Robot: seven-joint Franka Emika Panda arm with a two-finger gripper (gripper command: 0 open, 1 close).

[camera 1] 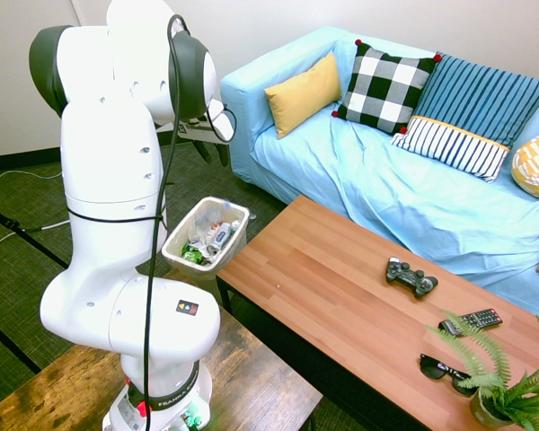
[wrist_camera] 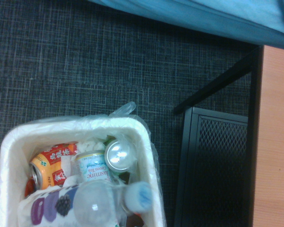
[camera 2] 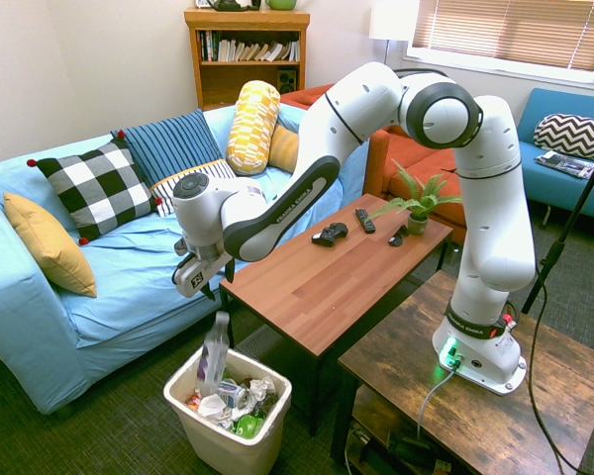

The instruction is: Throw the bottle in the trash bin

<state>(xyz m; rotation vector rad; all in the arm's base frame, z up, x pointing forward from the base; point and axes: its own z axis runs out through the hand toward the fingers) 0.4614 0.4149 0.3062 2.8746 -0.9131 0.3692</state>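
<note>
Clear plastic, the bottle (camera 2: 215, 348) is falling from our released gripper (camera 2: 200, 280); it risks tipping over the trash bin (camera 2: 273, 414) rim.

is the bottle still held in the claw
No, in the second exterior view the bottle stands tilted in the trash bin, below the claw and apart from it.

Blue sofa (camera 1: 404, 180), wooden coffee table (camera 1: 341, 287), dark carpet (wrist_camera: 85, 61), bookshelf (camera 2: 246, 54)
</note>
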